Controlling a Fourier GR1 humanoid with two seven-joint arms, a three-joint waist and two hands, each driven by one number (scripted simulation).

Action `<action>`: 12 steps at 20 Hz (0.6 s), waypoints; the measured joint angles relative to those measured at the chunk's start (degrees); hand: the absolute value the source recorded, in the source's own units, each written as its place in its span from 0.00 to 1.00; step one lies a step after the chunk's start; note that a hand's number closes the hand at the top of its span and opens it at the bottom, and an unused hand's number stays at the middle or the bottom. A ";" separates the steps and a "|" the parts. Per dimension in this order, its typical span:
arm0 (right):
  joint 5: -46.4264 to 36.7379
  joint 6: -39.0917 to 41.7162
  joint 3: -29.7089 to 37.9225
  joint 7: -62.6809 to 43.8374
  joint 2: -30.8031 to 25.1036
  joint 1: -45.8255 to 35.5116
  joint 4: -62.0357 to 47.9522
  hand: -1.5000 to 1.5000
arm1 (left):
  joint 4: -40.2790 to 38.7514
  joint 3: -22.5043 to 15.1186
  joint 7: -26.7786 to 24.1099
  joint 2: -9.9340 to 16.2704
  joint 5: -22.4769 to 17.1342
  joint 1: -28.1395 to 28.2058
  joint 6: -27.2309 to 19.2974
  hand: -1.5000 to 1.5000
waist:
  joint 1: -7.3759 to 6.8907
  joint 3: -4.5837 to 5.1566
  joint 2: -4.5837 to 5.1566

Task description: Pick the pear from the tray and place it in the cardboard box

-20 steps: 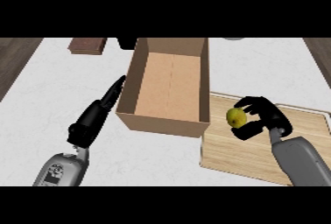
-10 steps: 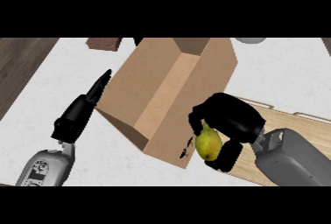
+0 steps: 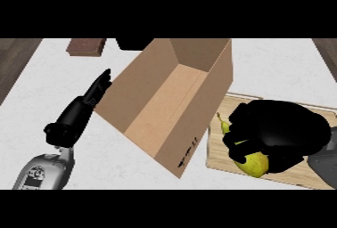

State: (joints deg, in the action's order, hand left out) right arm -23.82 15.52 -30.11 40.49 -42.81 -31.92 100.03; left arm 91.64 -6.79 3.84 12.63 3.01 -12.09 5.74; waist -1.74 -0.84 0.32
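- Right hand point(image 3: 280, 133) has fingers curled round the pear point(image 3: 248, 161), held above the tray point(image 3: 227, 109), just beside the cardboard box point(image 3: 172, 100).
- Left hand point(image 3: 92, 95) rests by the box's left wall, fingers straight and together.
- I'd clear the near wall before releasing; pear looks, mostly hidden, stem-up.

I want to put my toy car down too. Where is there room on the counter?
Bare counter lies right of the cardboard box, behind the tray. Crowded: the right hand with the pear over the tray; the left hand beside the box.
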 measured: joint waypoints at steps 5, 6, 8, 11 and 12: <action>9.56 -0.59 8.09 13.36 -6.25 1.08 -6.57 1.00 | 0.90 0.37 0.53 0.11 0.32 0.76 0.09 0.50 | 0.78 0.15 -0.05; 11.56 -0.38 9.54 14.15 -7.25 0.95 -7.99 1.00 | 1.25 0.21 0.60 -0.11 0.49 1.11 -0.01 0.50 | 0.78 0.18 -0.12; 15.54 0.35 11.87 15.23 -9.28 0.26 -10.79 1.00 | 1.31 0.21 1.00 -0.38 0.74 1.01 -0.13 0.50 | 0.75 0.24 -0.17; 19.41 1.26 13.15 15.66 -10.82 -1.67 -15.48 1.00 | 1.10 0.17 0.91 -0.58 0.70 0.60 0.41 0.50 | 0.37 0.31 -0.14; 20.35 1.54 13.44 15.69 -11.35 -2.30 -16.66 1.00 | 1.29 0.04 0.77 -0.82 0.92 0.82 0.27 0.50 | 0.30 0.33 -0.18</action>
State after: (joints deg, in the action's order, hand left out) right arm -3.47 17.06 -16.67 56.18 -54.16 -34.22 83.36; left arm 92.94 -6.75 4.61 11.81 3.92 -11.27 6.02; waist -1.44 -0.51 0.14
